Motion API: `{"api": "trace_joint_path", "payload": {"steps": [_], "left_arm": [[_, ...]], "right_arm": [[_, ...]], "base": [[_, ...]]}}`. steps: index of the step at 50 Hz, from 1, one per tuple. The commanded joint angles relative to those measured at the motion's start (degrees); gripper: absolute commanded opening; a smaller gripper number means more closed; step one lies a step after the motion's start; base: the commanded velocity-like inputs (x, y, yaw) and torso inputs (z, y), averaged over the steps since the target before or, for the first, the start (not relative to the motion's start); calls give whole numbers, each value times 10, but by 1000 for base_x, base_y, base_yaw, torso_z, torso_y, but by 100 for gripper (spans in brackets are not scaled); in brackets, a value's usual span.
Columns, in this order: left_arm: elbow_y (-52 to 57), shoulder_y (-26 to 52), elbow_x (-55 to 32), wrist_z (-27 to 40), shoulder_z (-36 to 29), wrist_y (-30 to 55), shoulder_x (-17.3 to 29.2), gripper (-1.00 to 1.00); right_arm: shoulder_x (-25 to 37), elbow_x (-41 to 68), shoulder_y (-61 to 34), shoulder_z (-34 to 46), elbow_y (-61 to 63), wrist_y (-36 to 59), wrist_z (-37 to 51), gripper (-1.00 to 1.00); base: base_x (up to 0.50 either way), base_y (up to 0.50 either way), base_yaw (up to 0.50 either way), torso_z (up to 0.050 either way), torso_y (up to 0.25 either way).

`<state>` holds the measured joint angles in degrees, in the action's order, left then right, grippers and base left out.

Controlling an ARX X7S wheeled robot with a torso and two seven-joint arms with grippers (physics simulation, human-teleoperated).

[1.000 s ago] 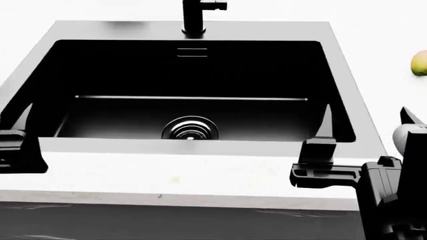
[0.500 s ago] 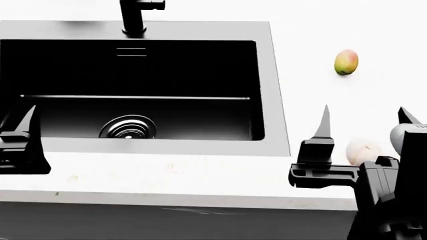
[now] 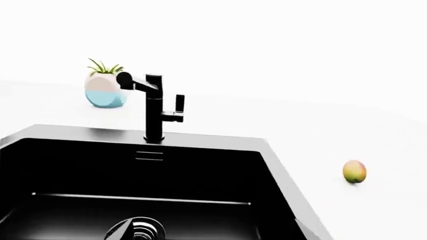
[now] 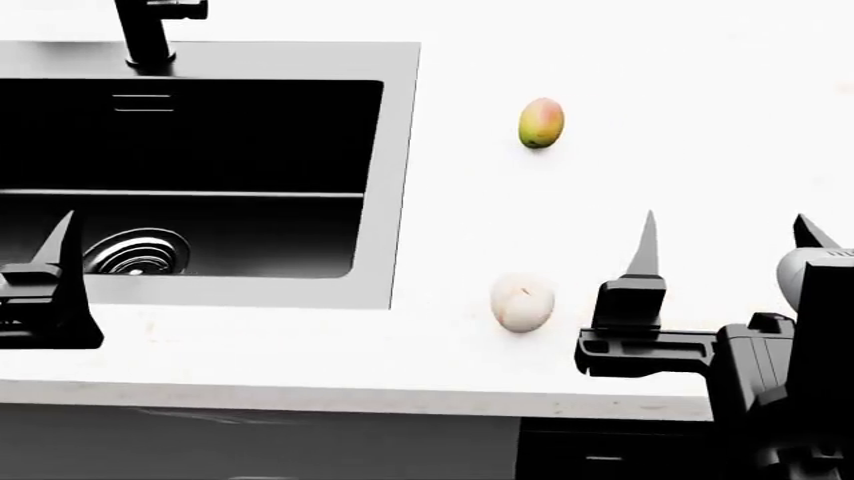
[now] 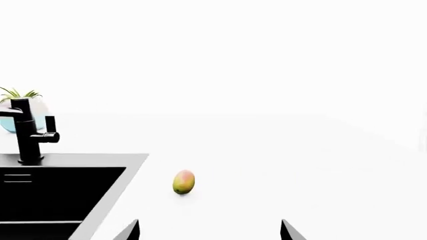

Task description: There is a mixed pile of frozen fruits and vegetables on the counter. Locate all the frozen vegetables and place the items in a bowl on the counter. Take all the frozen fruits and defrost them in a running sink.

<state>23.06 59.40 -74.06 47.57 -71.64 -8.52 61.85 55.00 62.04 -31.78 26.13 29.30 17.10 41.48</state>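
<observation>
A green-red mango [image 4: 541, 123] lies on the white counter [image 4: 694, 120] to the right of the black sink [image 4: 396, 180]; it also shows as the mango [image 5: 184, 182] and the mango [image 3: 354, 171]. A pale round item [image 4: 522, 302] sits nearer the front edge. My right gripper [image 4: 727, 245] hangs open and empty just right of the pale item; in its wrist view the right gripper [image 5: 208, 232] frames bare counter. My left gripper [image 4: 8, 250] is at the picture's edge over the sink front, with one finger [image 4: 56, 250] showing. No bowl is in view.
The black faucet [image 4: 147, 30] stands behind the sink with no water showing. A potted plant [image 3: 105, 90] sits on the counter behind it. The drain [image 4: 134, 250] lies in the basin. The counter's front edge [image 4: 400, 395] runs below the grippers.
The head view has swung right: sink and faucet slid left in the picture, and the mango and pale round item came into view. Both grippers keep their places in the picture.
</observation>
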Motion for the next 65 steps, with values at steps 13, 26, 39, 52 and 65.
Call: {"api": "trace_joint_path", "payload": {"steps": [13, 26, 39, 52, 65], "left_arm": [[-9, 4, -12, 4, 2, 4, -10, 100], [-7, -3, -19, 3, 8, -10, -7, 100], [-5, -5, -16, 1, 9, -10, -10, 100], [-8, -6, -16, -4, 10, -9, -14, 100], [-4, -5, -15, 0, 12, -5, -13, 100]], "right_arm": [[1, -3, -10, 7, 3, 16, 2, 100], [3, 2, -15, 8, 8, 26, 10, 100], [4, 0, -17, 3, 16, 23, 14, 100], [1, 2, -16, 1, 13, 19, 9, 100], [-5, -4, -24, 10, 12, 29, 4, 100]], "base": [[0, -158, 0, 0, 0], [0, 0, 0, 0, 0], [271, -4, 0, 0, 0], [357, -164, 0, 0, 0], [396, -189, 0, 0, 1]]}}
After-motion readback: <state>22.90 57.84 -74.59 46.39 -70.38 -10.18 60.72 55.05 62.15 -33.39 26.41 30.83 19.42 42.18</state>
